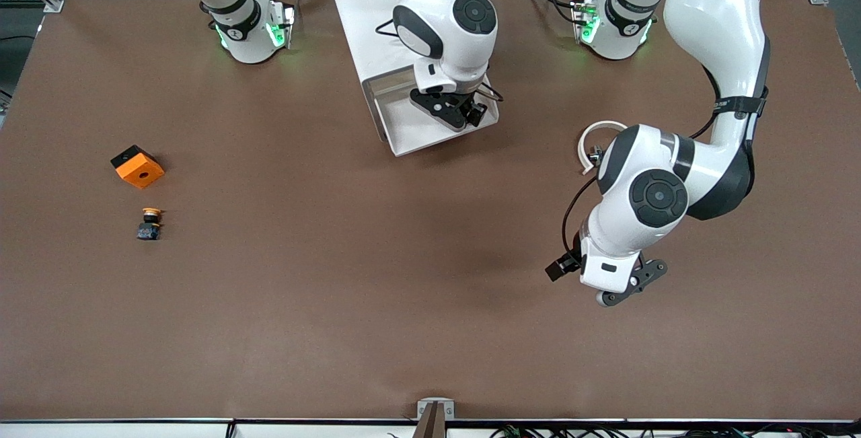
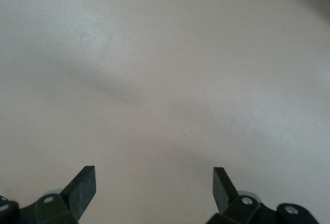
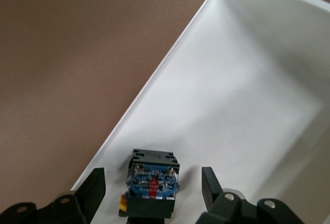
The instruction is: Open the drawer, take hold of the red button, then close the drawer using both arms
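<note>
The white drawer (image 1: 403, 143) stands pulled out of its white cabinet (image 1: 363, 7) between the two arm bases. My right gripper (image 1: 459, 114) is down inside the drawer (image 3: 232, 105) and open. Its fingers (image 3: 95, 185) stand on either side of a button's black-and-blue body (image 3: 152, 183) without touching it. The button's cap does not show, and in the front view the gripper hides the button. My left gripper (image 1: 629, 286) hangs open and empty over bare table (image 2: 165, 80) toward the left arm's end; its own view (image 2: 154, 183) shows only the table.
An orange cube with a hole (image 1: 138, 167) and a button with a yellow-orange cap (image 1: 149, 223) sit on the table toward the right arm's end, the button nearer the front camera. The brown table (image 1: 377, 276) stretches between them and the left arm.
</note>
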Available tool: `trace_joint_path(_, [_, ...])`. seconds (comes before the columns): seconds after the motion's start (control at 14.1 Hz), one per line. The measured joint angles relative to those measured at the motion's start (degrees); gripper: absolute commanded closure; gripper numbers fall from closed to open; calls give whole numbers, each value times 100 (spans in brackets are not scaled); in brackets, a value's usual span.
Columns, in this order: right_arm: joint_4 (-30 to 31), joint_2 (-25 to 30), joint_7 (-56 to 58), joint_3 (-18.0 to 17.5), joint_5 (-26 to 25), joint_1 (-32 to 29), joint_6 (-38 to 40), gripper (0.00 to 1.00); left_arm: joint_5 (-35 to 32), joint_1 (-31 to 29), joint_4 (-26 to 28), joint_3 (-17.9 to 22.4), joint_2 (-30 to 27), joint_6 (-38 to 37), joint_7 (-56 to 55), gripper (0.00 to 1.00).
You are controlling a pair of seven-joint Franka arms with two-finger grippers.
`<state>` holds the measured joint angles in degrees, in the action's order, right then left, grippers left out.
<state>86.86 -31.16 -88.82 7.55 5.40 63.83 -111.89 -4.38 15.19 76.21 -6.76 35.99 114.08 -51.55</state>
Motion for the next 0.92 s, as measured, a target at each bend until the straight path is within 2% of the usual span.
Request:
trace_joint_path(0.21, [-2,0,-9,0,0,6,-40,62,-1,0,17,4,29,3,0,0])
trace_joint_path(0.28, [-2,0,-12,0,0,7,-46,75,-2,-1,24,7,42,7,0,0])
trace_joint_path(0.35, [-3,0,-13,0,0,8,-48,92,-5,-3,26,11,53,13,0,0])
trace_joint_path(0.42, [-4,0,-18,0,0,8,-50,100,-12,-7,27,14,58,22,0,0])
trace_joint_path(0.92, [-131,1,-199,47,25,-11,-48,100,-44,-14,30,18,60,30,85,0])
